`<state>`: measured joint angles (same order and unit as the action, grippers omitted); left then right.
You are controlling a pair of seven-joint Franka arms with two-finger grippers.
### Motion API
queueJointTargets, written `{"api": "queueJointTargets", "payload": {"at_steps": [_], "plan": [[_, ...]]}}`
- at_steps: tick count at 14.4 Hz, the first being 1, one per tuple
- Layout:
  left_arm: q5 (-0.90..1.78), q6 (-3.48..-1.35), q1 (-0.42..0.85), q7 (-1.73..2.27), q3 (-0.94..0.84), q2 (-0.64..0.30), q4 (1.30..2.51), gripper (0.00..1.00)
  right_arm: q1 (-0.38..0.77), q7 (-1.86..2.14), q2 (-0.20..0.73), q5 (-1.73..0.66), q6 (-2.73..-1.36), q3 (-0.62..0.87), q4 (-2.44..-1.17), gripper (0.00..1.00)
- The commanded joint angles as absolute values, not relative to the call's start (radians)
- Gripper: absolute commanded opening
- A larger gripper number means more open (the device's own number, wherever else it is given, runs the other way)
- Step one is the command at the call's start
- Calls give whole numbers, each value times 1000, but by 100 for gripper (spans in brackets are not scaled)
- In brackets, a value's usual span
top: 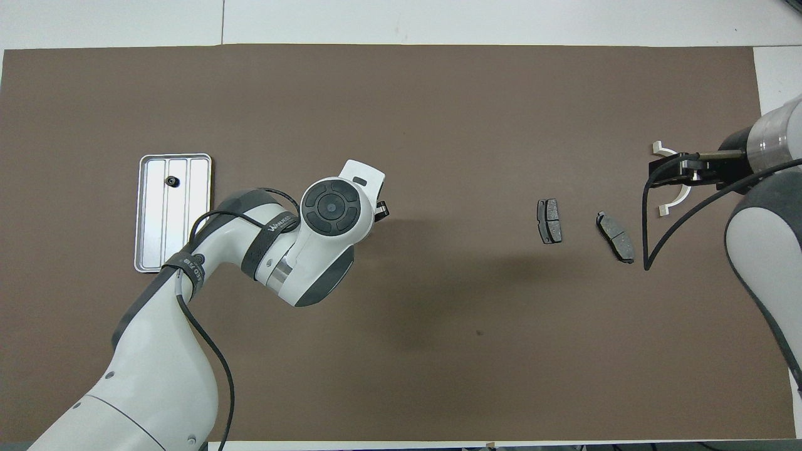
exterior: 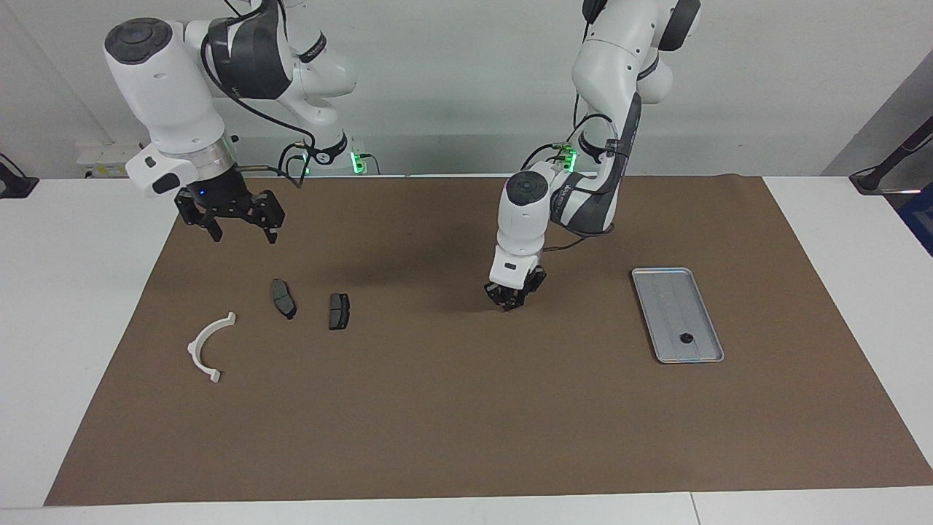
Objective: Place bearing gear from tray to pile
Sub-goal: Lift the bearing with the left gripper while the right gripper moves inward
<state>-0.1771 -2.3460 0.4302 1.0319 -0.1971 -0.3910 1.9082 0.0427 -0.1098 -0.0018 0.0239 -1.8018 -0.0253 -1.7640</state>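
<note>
A: Where does the gear [exterior: 686, 337] lie?

B: In the tray [exterior: 660, 290], at the tray's six o'clock end in the facing view, toward the left arm's end of the table [exterior: 466, 437].

A: And the left gripper [exterior: 509, 302]?

B: Low over bare mat, between tray and pile, its fingers nearly closed; whether they grip anything cannot be told.

A: The right gripper [exterior: 236, 225]?

B: It waits, fingers spread wide, empty, above the mat at eleven o'clock from the two dark pads [exterior: 283, 298] [exterior: 339, 310]. The white arc [exterior: 207, 346] lies just beside them.
</note>
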Motion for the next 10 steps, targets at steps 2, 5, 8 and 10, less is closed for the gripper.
{"api": "queueJointTargets", "payload": {"at_steps": [2, 5, 8, 10], "plan": [[-210, -2376, 451, 1058, -178, -382, 1933, 0, 37, -137, -12, 8, -1862, -18, -1813, 100], [-215, -2378, 451, 1057, -178, -382, 1933, 0, 46, -176, -11, 9, -1905, -18, -1842, 100], [-218, -2373, 449, 1046, -178, -382, 1924, 100, 83, -250, -3, 9, -1917, -18, -1845, 100], [-218, -2338, 449, 1046, -178, -380, 1902, 100, 101, -264, 3, 9, -1921, -18, -1848, 100]]}}
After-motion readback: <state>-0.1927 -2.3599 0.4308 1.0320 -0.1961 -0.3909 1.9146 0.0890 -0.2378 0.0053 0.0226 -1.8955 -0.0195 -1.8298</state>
